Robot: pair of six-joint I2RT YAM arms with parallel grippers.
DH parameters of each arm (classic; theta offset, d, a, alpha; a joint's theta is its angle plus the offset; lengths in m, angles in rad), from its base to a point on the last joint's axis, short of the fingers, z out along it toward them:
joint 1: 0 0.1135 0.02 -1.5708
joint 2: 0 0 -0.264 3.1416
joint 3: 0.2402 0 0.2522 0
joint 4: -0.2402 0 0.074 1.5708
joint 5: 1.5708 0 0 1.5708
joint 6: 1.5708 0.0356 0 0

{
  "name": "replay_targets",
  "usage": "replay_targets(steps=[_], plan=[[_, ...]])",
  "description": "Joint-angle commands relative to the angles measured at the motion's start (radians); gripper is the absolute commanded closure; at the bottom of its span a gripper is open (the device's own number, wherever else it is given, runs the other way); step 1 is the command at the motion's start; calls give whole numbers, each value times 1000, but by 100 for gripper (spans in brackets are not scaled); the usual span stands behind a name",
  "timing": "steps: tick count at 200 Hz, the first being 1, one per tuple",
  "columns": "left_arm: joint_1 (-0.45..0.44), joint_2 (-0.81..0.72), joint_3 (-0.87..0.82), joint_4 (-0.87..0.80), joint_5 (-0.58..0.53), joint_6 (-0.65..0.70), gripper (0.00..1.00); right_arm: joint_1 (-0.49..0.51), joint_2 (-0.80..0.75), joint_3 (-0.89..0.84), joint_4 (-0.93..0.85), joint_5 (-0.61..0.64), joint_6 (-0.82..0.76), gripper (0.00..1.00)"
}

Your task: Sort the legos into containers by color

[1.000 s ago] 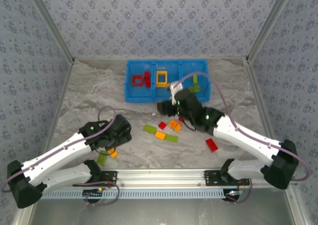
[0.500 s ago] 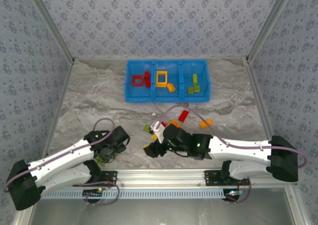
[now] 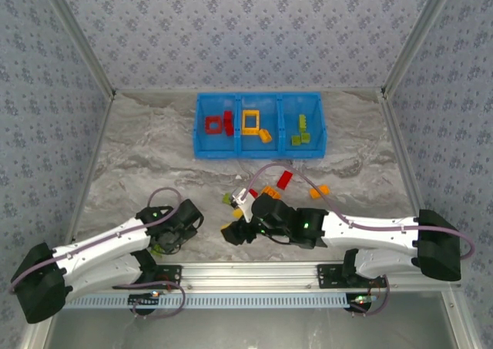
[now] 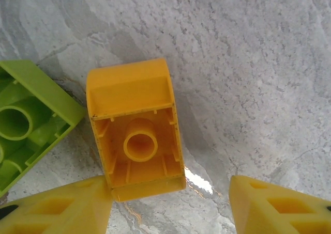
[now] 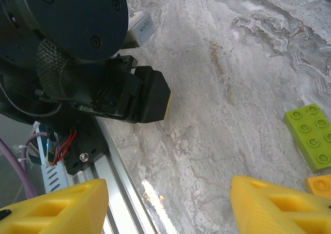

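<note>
- Left gripper (image 4: 170, 195) — my fingers (image 4: 57, 208) stand apart and released, grasping nothing; the near end of the orange-yellow brick lies between the tips.
- Orange-yellow brick (image 4: 135, 133) — upside down, hollow side up, mostly ahead of the tips. Its near corner meets one finger; I cannot tell whether they touch.
- Lime green brick (image 4: 26, 130) — also upside down, close against the orange-yellow brick's side.
- Right gripper (image 5: 169, 192) — fingers wide apart and empty, well above the table near the front rail (image 5: 124, 192), facing my left arm's black wrist (image 5: 88, 53).
- Green studded brick (image 5: 310, 136) — studs up, off to the side of the right gripper, with a small orange brick (image 5: 320, 185) just beside it.
- Red brick (image 3: 284, 179) and orange piece (image 3: 320, 189) — loose on the table between my right arm and the tray.
- Blue tray (image 3: 202, 147) — at the far side, well apart from both grippers. Red bricks (image 3: 218, 123) lie in its left compartment, a yellow frame (image 3: 251, 120) in the middle, green bricks (image 3: 300, 137) in the right.
</note>
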Motion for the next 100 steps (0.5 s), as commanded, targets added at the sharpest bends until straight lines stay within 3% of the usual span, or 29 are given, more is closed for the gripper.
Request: replay_targets(steps=[1,61,100], plan=[[-6,16,-9,-10,-25,16,39,6,8,24,-9,31,17,35],[27,58,-36,65,-71,57,49,6,16,31,-22,42,26,35],[36,44,-1,98,-94,126,69,6,13,36,-33,55,31,36]])
